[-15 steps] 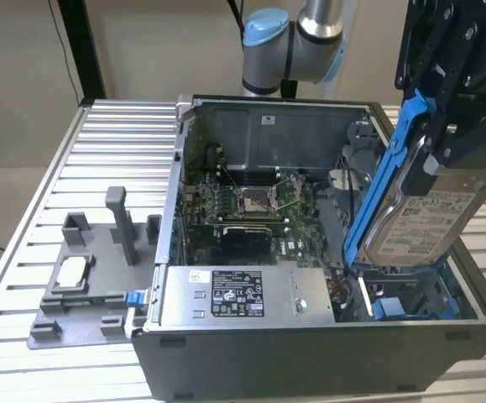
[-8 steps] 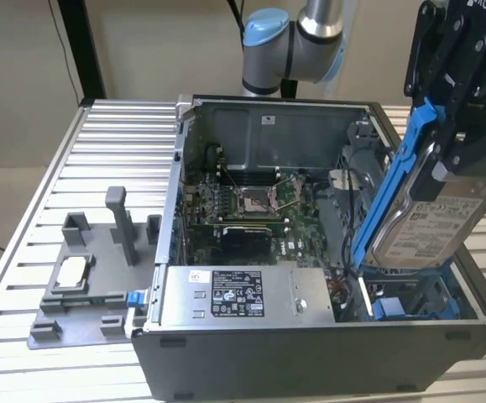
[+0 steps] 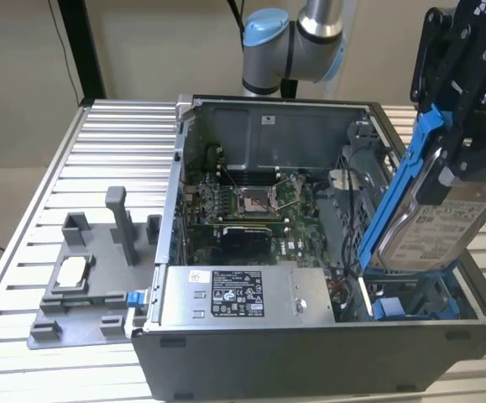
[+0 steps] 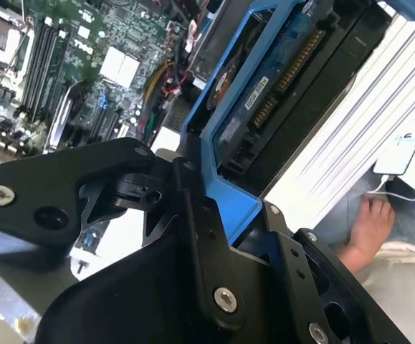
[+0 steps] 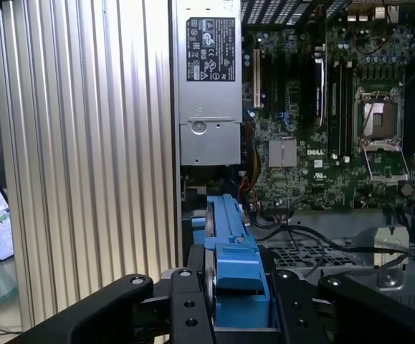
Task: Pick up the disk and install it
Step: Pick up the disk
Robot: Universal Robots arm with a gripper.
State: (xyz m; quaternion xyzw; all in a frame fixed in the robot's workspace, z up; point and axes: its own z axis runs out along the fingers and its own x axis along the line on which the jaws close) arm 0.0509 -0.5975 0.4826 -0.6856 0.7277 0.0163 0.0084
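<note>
- The gripper (image 5: 237,315) has its jaws clamped on the disk (image 5: 232,251). In the first wrist view we see a black finger (image 5: 193,304) pressed to each side of the blue carrier frame.
- In the second wrist view the gripper (image 4: 221,215) grips one short end of the disk (image 4: 279,79). The connector end points back toward the jaws, away from the open computer.
- In the exterior view the gripper (image 3: 459,151) holds the disk (image 3: 431,231) on edge. Its long axis is steeply tilted, with the high end in the jaws and the low end down toward the exterior view's left.
- The white label faces the exterior camera, and the blue frame edge faces the exterior view's left.
- The low end of the disk hangs at the drive bay (image 3: 410,302), in the near corner of the computer case (image 3: 310,361) on the exterior view's right. We cannot tell whether it touches the bay.
- Beside the bay lies the grey power supply (image 3: 243,294), and beyond it the motherboard (image 3: 226,197).
- The case lies on a slatted metal table (image 3: 117,143).
- On the table at the exterior view's left, well apart from the disk, sits a grey fixture (image 3: 83,319) holding a small silver chip (image 3: 73,270).
- In the second wrist view we see a person's hand (image 4: 368,222) near a phone (image 4: 408,143), beyond the table's edge.
</note>
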